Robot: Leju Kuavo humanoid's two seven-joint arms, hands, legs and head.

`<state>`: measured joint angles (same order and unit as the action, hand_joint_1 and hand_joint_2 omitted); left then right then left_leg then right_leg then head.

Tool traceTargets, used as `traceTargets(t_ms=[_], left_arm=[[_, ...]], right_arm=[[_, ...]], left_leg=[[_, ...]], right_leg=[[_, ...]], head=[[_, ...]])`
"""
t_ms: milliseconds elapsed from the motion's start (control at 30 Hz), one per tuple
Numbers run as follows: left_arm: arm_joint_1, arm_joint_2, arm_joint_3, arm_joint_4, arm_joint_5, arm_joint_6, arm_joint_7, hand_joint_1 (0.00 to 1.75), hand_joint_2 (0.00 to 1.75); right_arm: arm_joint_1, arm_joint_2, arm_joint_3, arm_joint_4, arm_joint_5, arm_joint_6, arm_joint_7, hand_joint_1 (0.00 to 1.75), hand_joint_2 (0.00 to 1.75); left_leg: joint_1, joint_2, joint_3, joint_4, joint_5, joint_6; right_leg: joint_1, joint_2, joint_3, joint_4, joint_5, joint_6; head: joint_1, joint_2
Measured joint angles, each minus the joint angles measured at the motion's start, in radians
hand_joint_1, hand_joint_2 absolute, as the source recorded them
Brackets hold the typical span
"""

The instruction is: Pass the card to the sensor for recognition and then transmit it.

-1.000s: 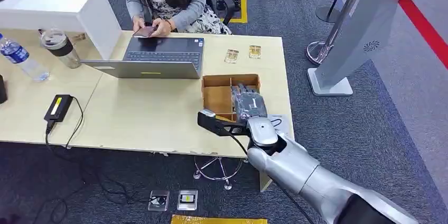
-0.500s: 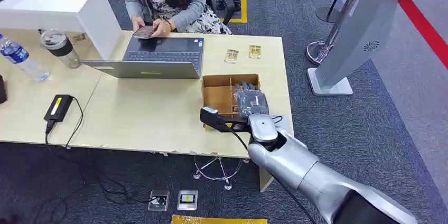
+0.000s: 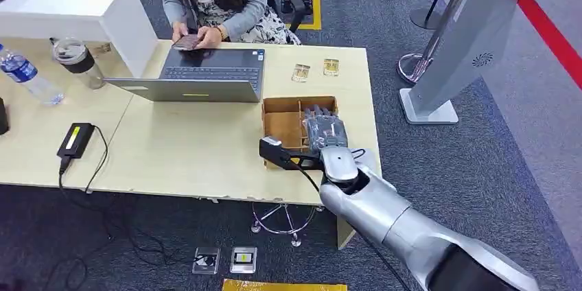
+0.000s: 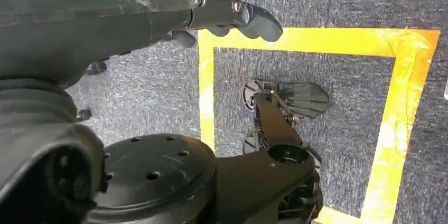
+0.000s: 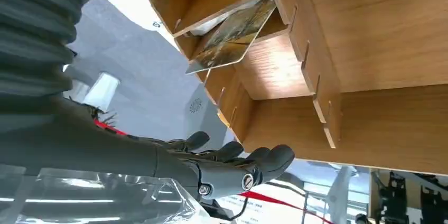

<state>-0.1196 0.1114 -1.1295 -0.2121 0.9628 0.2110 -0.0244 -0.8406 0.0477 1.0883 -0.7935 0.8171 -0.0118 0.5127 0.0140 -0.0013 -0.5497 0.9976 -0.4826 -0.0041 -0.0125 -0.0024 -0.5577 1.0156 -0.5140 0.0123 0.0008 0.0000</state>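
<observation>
A divided wooden box (image 3: pixel 283 126) stands near the table's right end. My right hand (image 3: pixel 324 132) hovers over its right-side compartments, fingers stretched forward and holding nothing. In the right wrist view a card (image 5: pixel 232 36) with a brownish picture leans tilted inside one compartment of the box (image 5: pixel 370 34). The fingers of the right hand (image 5: pixel 232 168) are spread apart from it, not touching. My left hand (image 4: pixel 232 15) hangs at my side over the carpet, fingers loosely apart, nothing in it. A grey slanted kiosk stand (image 3: pixel 473 37) rises on the floor to the right of the table.
Two small card-like items (image 3: pixel 300 71) (image 3: pixel 331 66) lie beyond the box. A laptop (image 3: pixel 199 75) sits mid-table with a seated person (image 3: pixel 216 3) behind it holding a phone. A power brick (image 3: pixel 75 138), a bottle (image 3: pixel 26 75) and a jar (image 3: pixel 77 61) are at the left.
My right hand has crept slightly forward over the box's right compartments. The rest of the scene is unchanged.
</observation>
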Motion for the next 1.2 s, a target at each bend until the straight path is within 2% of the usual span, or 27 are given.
traceTargets(t_ms=[1100,1167,1200], left_arm=[[0.000,0.000,0.000,0.000,-0.023,0.005,0.000,0.00,0.00],[0.000,0.000,0.000,0.000,-0.024,0.005,0.000,0.00,0.00],[0.000,0.000,0.000,0.000,-0.024,0.005,0.000,0.00,0.00]], right_arm=[[0.002,-0.004,-0.048,0.077,-0.010,-0.014,0.014,0.00,1.75],[0.002,-0.005,-0.049,0.079,-0.010,-0.013,0.014,0.14,1.75],[0.002,-0.006,-0.049,0.080,-0.010,-0.013,0.014,0.66,1.75]], left_leg=[[0.000,0.000,0.000,0.000,0.000,0.000],[0.000,0.000,0.000,0.000,0.000,0.000],[0.000,0.000,0.000,0.000,0.000,0.000]], right_leg=[[0.000,0.000,0.000,0.000,0.000,0.000],[0.000,0.000,0.000,0.000,0.000,0.000],[0.000,0.000,0.000,0.000,0.000,0.000]], head=[[0.000,0.000],[0.000,0.000],[0.000,0.000]])
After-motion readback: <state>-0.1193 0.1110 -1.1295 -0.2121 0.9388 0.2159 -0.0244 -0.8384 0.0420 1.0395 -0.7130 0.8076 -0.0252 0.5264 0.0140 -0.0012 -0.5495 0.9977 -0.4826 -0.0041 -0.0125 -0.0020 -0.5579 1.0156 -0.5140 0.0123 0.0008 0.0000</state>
